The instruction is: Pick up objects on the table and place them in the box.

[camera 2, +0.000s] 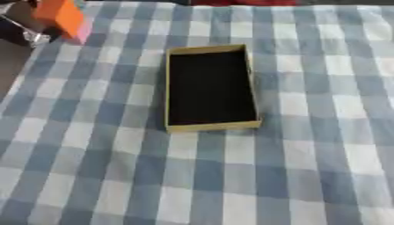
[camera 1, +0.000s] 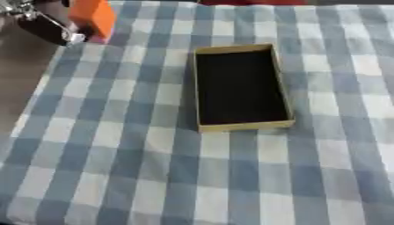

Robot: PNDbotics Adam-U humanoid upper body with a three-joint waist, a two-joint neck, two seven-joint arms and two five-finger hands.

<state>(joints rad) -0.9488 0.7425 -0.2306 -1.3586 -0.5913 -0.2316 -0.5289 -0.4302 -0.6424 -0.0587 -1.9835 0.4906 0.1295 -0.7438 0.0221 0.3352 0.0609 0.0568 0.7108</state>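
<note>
Covering tabletop (camera 1: 115, 176), blue-and-white checked cloth, bare in near part. Mid-table: shallow rectangular cardboard box (camera 1: 286, 105), tan walls, black inside, lying open, nothing in it. Far left corner: left robot hand (camera 1: 42, 24), black with silver parts, against orange block-shaped object (camera 1: 92, 17) at cloth edge; whether fingers curl round it cannot tell. Orange object well apart from box. Right robot hand out of sight.

Open box (camera 2: 212, 128) on checked cloth (camera 2: 308, 176), interior dark.
</note>
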